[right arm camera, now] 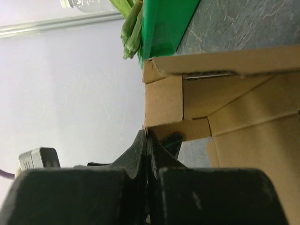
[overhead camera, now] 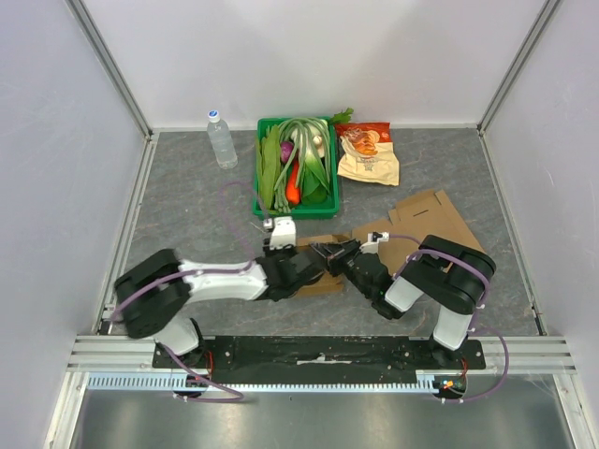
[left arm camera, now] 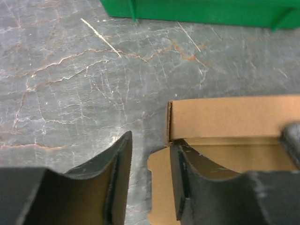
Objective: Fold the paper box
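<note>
The brown paper box (overhead camera: 430,220) lies partly flat on the grey table, right of centre, with one end raised into a low wall between the two grippers. My left gripper (overhead camera: 314,265) is open; in the left wrist view (left arm camera: 151,143) its right finger (left arm camera: 187,178) rests against the corner of the raised cardboard wall (left arm camera: 234,117), and only table and a flat flap show in the gap. My right gripper (overhead camera: 334,253) is shut, and in the right wrist view (right arm camera: 147,133) it pinches the edge of an upright flap (right arm camera: 164,101).
A green crate of vegetables (overhead camera: 296,168) stands just behind the grippers, and its wall shows in both wrist views (left arm camera: 197,11) (right arm camera: 164,28). A water bottle (overhead camera: 222,139) is to its left, a snack bag (overhead camera: 367,154) to its right. White walls enclose the table.
</note>
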### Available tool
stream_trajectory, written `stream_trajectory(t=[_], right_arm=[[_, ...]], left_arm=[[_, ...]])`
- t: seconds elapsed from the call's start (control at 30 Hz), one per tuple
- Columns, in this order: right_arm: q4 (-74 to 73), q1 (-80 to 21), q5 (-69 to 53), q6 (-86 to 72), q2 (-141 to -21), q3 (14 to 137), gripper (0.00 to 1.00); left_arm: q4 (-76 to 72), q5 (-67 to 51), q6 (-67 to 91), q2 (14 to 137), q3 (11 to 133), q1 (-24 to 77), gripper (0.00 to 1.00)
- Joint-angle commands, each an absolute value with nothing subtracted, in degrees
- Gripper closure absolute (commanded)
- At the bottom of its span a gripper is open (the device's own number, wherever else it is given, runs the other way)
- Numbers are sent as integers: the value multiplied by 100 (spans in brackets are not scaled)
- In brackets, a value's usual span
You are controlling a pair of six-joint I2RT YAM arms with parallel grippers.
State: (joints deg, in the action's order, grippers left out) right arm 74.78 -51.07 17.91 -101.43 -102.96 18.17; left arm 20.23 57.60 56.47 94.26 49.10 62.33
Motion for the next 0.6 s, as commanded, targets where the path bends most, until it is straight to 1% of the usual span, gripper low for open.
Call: stream_trajectory(t=[0.0, 0.13, 0.2, 0.27, 0.47, 0.57], right_arm=[[7664, -5019, 1951, -10143, -10230, 1679, 100], [7620, -4975, 1925, -10160, -10239, 1714, 100], [7576, -4966, 1925, -10178, -10239, 1740, 100], [7515, -4966, 1916, -10195, -10230, 1758, 100], [7190, -4966, 1899, -10204, -10099, 1872, 100], [7128, -4966, 1872, -10195, -10081, 1916, 100]], left_arm=[[-569, 4791, 3771, 7956, 3544, 6126, 53], [-842, 4440, 3613, 7402, 3095, 6126, 50], [-1132, 4298, 3464, 7112, 2866, 6126, 42], [-1256, 4350, 3454, 7075, 2699, 6126, 40], [-1195, 4447, 3287, 7611, 3041, 6126, 44], [-1187, 4737, 3375, 7988, 3207, 6126, 46]])
